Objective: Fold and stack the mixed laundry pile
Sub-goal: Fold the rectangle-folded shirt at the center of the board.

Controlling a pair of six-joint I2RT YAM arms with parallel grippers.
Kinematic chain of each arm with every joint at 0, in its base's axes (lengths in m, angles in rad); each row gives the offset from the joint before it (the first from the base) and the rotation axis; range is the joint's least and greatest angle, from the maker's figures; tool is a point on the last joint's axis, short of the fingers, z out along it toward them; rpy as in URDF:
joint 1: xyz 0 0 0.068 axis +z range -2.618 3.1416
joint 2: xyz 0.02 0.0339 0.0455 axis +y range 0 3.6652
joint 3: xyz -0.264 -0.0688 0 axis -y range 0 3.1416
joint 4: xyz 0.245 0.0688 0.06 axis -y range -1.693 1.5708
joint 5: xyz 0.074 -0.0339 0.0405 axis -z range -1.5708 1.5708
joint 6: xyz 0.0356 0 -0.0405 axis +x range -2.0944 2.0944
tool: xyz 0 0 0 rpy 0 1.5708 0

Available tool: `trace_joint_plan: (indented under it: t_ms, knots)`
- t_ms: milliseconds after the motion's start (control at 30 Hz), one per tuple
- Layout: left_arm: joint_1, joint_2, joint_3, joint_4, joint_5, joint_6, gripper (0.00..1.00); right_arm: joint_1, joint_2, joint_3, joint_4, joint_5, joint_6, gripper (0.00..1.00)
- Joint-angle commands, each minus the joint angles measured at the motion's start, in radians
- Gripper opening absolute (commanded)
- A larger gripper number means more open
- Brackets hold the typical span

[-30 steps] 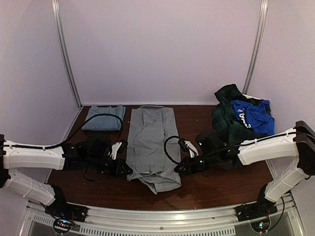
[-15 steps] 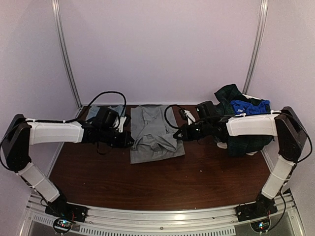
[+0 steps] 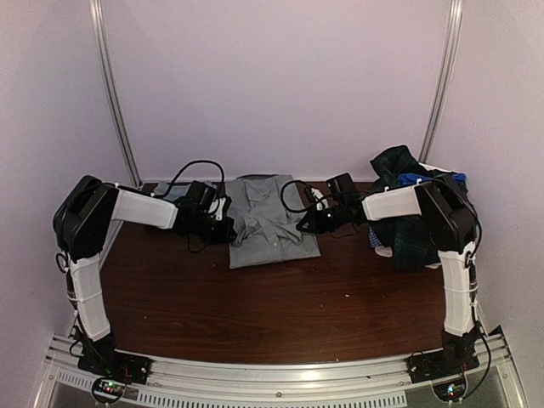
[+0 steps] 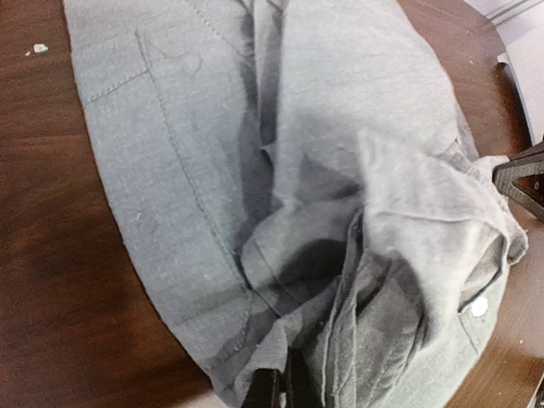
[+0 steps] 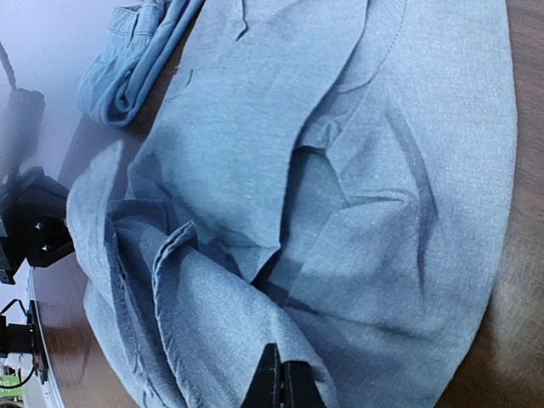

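A second ago both arms were low at the near hem of the grey cotton shirt (image 3: 274, 226). Now they have carried that hem to the far side, so the shirt lies doubled over itself at the back middle of the dark wooden worktop (image 3: 280, 310). I read that as one fold nearly laid.

The left fingers (image 4: 264, 389) are pressed together on a bunched edge of grey cloth, and the right fingers (image 5: 269, 379) pinch the opposite edge the same way. The top layer is not flat (ridges and a puffed pocket show between the two grips), so it needs smoothing after release.

The rumpled heap of dark green-navy plaid, bright blue and white clothes (image 3: 410, 223) sits in the far right corner, with the right arm's forearm passing over it. Pulling that arm back could drag some of it along.

The small folded blue-grey stack (image 5: 136, 53) lies just beside the shirt on the left, mostly hidden by the left arm from above. That is where this piece should go.
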State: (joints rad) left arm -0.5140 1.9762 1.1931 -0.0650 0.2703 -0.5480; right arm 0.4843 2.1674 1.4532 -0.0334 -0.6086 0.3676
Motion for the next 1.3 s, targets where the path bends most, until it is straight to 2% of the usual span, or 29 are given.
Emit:
trace_joint_plan:
  t_ms: [0,100,200,300,467,600,700,867,1267]
  knots:
    - [0.026,0.077,0.051,0.059,0.015,0.019,0.0,-0.017,0.06,0.054,0.022,-0.012,-0.027,0.0]
    - [0.026,0.11,0.061,0.056,0.045,0.028,0.0,-0.016,0.081,0.035,0.02,-0.022,-0.028,0.0]
    - [0.021,0.08,-0.011,0.06,0.063,0.017,0.0,-0.008,0.043,-0.063,0.069,-0.049,-0.002,0.0]
    - [0.002,-0.012,-0.142,0.111,0.07,0.001,0.0,0.019,-0.051,-0.215,0.134,-0.057,0.025,0.0]
    - [-0.054,-0.226,-0.298,0.081,0.05,-0.013,0.0,0.076,-0.285,-0.452,0.226,-0.049,0.104,0.0]
    - [-0.071,-0.372,-0.329,0.003,0.042,-0.023,0.0,0.104,-0.43,-0.55,0.237,-0.041,0.154,0.0]
    - [-0.071,-0.426,-0.306,-0.047,0.015,-0.012,0.0,0.105,-0.485,-0.551,0.2,-0.026,0.149,0.0]
    - [-0.065,-0.365,-0.182,-0.083,-0.017,0.028,0.0,0.072,-0.436,-0.444,0.099,0.008,0.084,0.0]
    - [0.0,0.01,0.043,0.005,-0.014,0.057,0.0,-0.022,-0.12,-0.215,0.168,-0.03,0.067,0.0]
